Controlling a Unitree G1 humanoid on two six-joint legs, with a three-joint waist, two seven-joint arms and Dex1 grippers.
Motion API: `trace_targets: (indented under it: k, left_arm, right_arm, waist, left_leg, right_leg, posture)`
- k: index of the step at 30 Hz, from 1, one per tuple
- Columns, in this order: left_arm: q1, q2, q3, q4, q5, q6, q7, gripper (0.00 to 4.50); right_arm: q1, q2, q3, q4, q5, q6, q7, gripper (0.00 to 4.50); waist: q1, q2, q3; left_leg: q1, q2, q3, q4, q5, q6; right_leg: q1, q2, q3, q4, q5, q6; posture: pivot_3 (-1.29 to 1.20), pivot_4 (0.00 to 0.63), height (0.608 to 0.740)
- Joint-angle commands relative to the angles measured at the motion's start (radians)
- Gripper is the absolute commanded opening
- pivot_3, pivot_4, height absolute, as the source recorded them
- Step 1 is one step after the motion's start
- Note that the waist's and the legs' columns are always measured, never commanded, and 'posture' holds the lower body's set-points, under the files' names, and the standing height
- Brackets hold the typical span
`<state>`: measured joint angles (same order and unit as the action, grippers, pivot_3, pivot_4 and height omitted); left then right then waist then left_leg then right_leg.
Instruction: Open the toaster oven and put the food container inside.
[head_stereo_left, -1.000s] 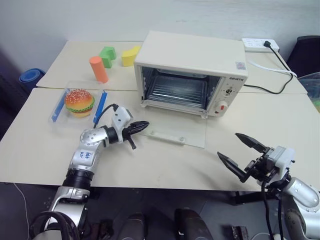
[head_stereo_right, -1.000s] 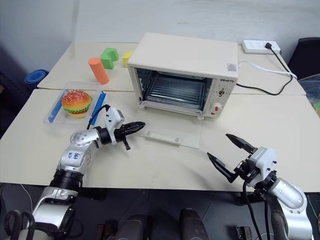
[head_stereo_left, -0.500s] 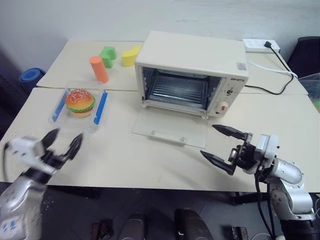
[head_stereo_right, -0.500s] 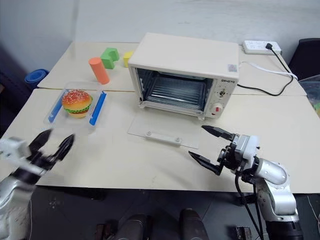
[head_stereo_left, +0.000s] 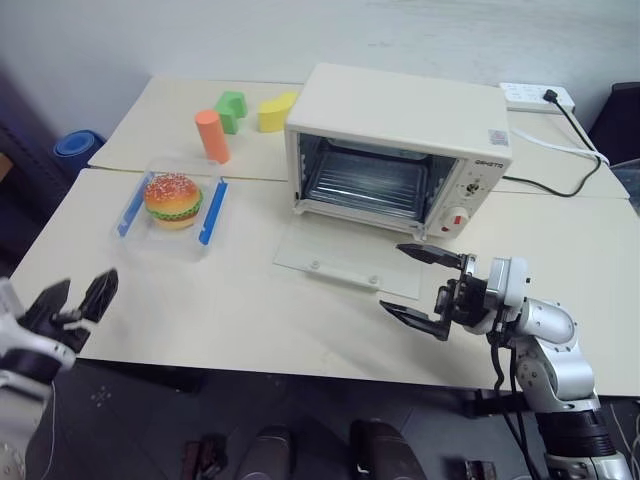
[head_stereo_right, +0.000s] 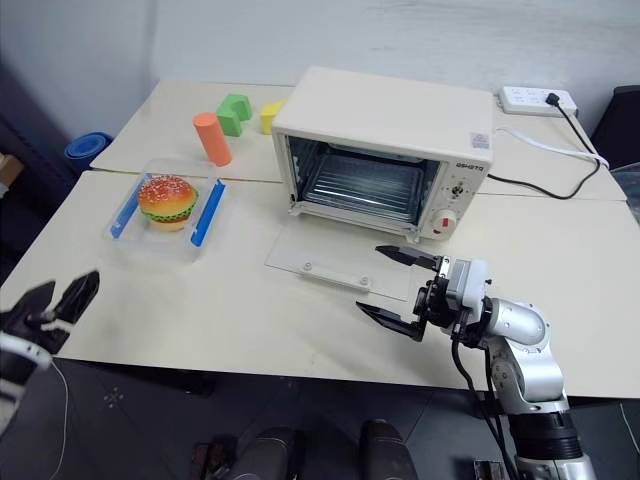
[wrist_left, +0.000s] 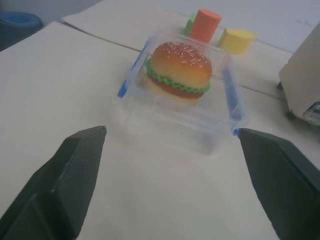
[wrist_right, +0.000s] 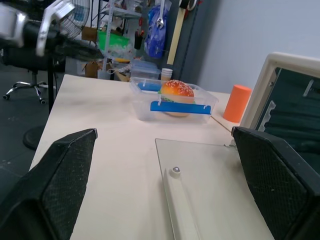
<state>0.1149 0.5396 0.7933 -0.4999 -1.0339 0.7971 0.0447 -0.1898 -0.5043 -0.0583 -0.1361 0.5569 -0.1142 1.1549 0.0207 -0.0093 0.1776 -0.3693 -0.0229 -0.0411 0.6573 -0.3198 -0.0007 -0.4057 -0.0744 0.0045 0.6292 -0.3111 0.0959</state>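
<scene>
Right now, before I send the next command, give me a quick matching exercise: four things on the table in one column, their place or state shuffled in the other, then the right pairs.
Things:
1. toaster oven
2. food container
3. orange cylinder
4. left end effector

Place or state:
A. stands upright beside the green block
B. door lies flat on the table, rack inside bare
C. open, at the table's near left edge
D. sits on the table left of the oven, with a toy hamburger in it

Pairs: 1-B, 2-D, 3-A, 4-C

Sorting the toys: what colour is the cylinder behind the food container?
Orange; the cylinder shows best in the wrist views.
</scene>
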Motion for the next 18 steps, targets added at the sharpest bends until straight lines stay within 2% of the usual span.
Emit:
trace_targets:
  k: [1, 3, 5, 16, 18]
  left_arm:
    - [-0.144, 0.011, -0.018, 0.076, -0.218, 0.197, 0.482, 4.49]
    - [-0.228, 0.0, -0.039, 0.116, -0.3, 0.215, 0.621, 4.49]
    - [-0.305, 0.0, -0.076, 0.165, -0.32, 0.222, 0.671, 4.49]
    - [-0.556, 0.002, -0.176, 0.442, -0.281, 0.245, 0.764, 4.49]
    - [-0.593, 0.025, -0.194, 0.488, -0.268, 0.273, 0.757, 4.09]
  right_arm:
    - [-0.003, -0.017, -0.009, -0.031, 0.009, 0.014, 0.001, 4.5]
    - [0.001, -0.018, -0.01, -0.04, 0.008, 0.018, -0.002, 4.5]
    - [0.008, -0.018, -0.01, -0.047, 0.007, 0.019, -0.007, 4.5]
    - [0.067, -0.007, -0.01, -0.059, -0.003, -0.017, -0.01, 4.5]
    - [0.069, -0.002, -0.01, -0.061, -0.006, -0.021, -0.02, 4.5]
  waist:
    - [-0.002, 0.0, 0.0]
    - [-0.007, 0.0, 0.0]
    - [-0.009, -0.001, 0.0]
    - [-0.008, -0.002, 0.0]
    - [-0.009, -0.002, 0.0]
  left_leg:
    - [0.0, 0.0, 0.0, 0.0, 0.0, 0.0]
    - [0.0, 0.0, 0.0, 0.0, 0.002, -0.005]
    - [-0.001, 0.0, 0.0, 0.0, 0.004, -0.008]
    - [-0.001, -0.001, 0.001, 0.002, 0.005, -0.01]
    - [-0.001, -0.001, 0.001, 0.002, 0.005, -0.011]
  right_leg:
    - [0.0, 0.0, 0.0, 0.001, 0.0, 0.0]
    - [-0.003, 0.001, 0.001, 0.003, 0.0, 0.0]
    - [-0.003, 0.001, 0.001, 0.005, 0.0, 0.0]
    - [-0.004, 0.003, 0.001, 0.007, 0.0, 0.0]
    - [-0.004, 0.003, 0.001, 0.008, 0.0, 0.0]
  posture:
    - [0.0, 0.15, 0.74]
    - [0.0, 0.15, 0.74]
    - [0.0, 0.15, 0.74]
    - [0.0, 0.15, 0.74]
    - [0.0, 0.15, 0.74]
